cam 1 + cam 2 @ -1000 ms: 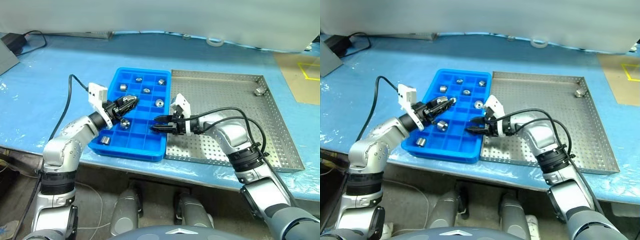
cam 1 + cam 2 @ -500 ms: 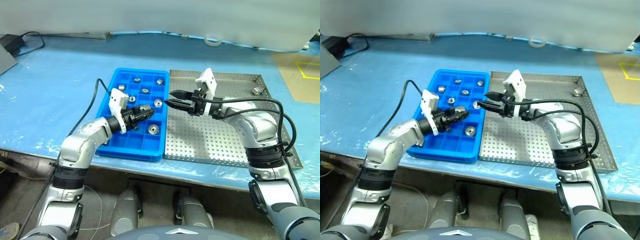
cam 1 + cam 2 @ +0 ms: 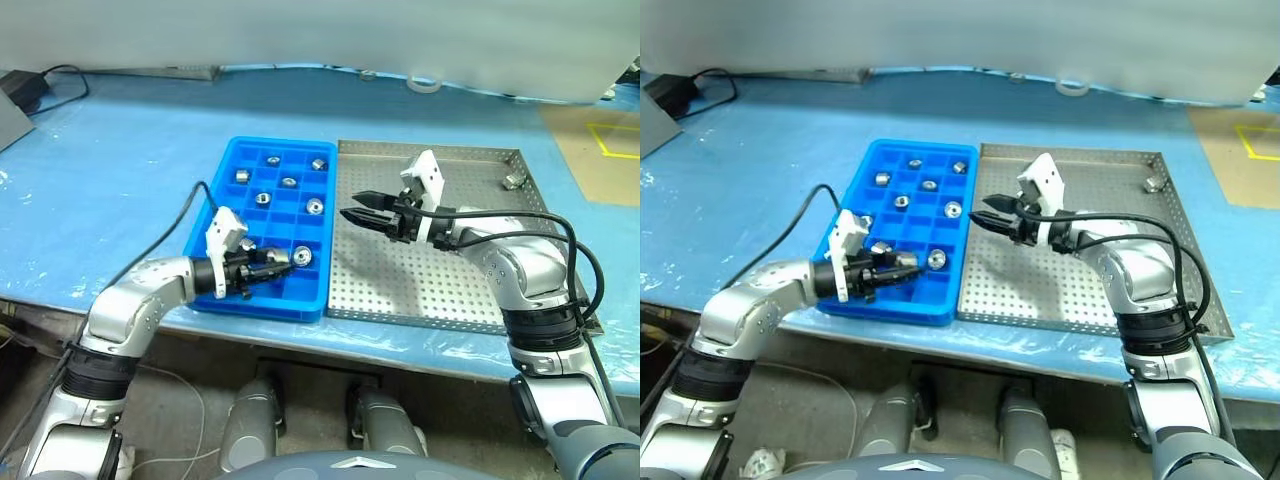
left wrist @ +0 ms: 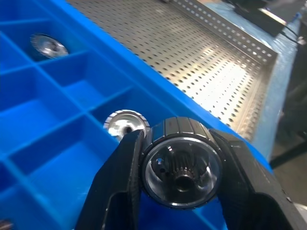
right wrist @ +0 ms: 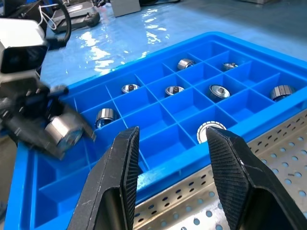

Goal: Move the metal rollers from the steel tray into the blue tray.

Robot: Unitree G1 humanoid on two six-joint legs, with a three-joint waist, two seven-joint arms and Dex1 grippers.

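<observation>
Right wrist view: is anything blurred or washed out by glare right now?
Right wrist view: the left gripper holding a roller is blurred; glare streaks the blue sheet behind the blue tray. Left wrist view: bright glare on the steel tray; the held roller is sharp.

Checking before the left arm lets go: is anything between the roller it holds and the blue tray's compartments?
Nothing visible. The left gripper clamps a shiny silver metal roller over the near row of the bright blue plastic compartment tray. Another roller already lies in a cell of the second row from the near edge, beside the gripper.

Blue plastic-covered table (image 3: 120,150), pale wall (image 3: 320,30) behind.
</observation>
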